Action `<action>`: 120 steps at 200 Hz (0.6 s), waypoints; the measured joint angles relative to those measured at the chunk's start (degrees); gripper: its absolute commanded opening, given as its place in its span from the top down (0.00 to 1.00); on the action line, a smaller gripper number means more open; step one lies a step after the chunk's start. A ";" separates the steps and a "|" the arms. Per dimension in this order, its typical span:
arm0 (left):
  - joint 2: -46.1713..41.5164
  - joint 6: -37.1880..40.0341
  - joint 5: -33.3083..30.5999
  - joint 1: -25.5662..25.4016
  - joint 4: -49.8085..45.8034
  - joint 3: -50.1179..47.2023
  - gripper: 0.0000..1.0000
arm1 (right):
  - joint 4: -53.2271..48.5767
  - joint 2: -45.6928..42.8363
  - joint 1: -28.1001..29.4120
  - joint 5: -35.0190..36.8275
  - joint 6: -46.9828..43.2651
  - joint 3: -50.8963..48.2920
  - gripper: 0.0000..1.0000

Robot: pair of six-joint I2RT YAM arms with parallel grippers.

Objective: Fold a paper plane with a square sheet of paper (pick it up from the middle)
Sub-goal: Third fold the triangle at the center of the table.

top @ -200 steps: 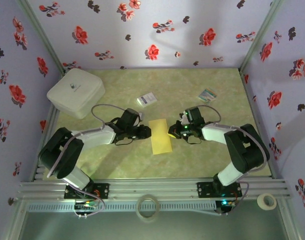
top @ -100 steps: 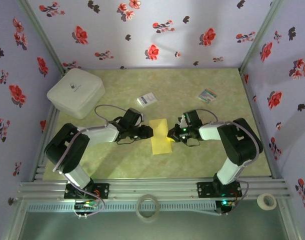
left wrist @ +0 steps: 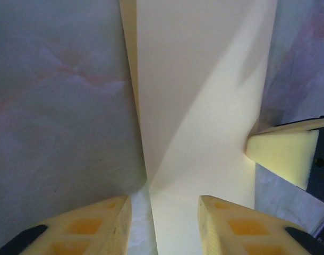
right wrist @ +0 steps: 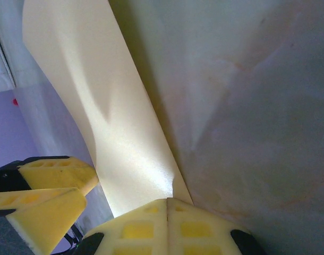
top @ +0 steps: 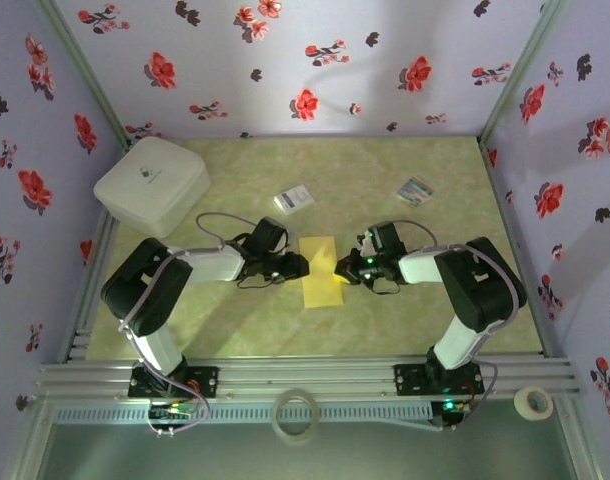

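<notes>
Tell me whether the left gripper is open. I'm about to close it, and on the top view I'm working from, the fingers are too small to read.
Observer: Open. In the left wrist view the left gripper has its fingers apart, and the left edge of the sheet runs between them.
Operator: And the right one?
Observer: The right gripper has its pads shut together at the sheet's edge. Paper is pinched between them.
Operator: Is the sheet lying flat?
Observer: No. The right wrist view shows it bowed, with a shadow on the table beside it.
</notes>
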 measured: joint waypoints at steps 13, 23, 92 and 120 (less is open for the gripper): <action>0.24 -0.55 0.04 0.00 0.00 0.22 0.63 | 0.00 0.00 0.00 0.04 0.00 0.00 0.95; 0.59 -0.79 0.20 0.00 0.00 0.55 0.64 | 0.00 -0.02 0.00 0.11 0.00 0.00 0.95; 1.55 -1.70 1.36 0.11 0.26 0.87 0.68 | 0.00 -0.02 0.00 0.17 0.07 -0.02 0.96; 1.68 -2.12 1.70 0.17 0.35 0.90 0.69 | 0.00 -0.02 0.00 0.20 0.20 -0.02 0.96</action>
